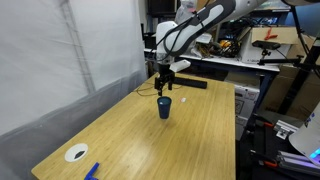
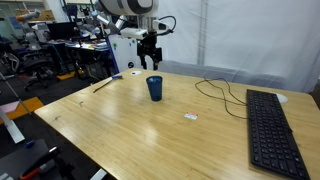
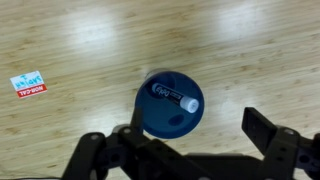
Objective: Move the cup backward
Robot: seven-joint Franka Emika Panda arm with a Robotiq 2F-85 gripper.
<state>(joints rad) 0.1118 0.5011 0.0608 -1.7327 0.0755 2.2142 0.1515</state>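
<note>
A: One sticker (image 3: 29, 83) at nine o'clock, cup (image 3: 170, 103) dead centre, small tube (image 3: 178, 97) inside. Gripper (image 1: 165, 87)?
B: Jaws apart, hovering above the cup, not touching. Risk: an off-centre descent clips the rim at nine o'clock, the cup tips, the tube spills.

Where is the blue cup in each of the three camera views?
Exterior view: cup at centre, just below the claw.
Exterior view: cup left of centre, far left of the black keyboard.
Wrist view: cup at centre, seen from above.
Shared landmark: the open claw above the cup.
</note>
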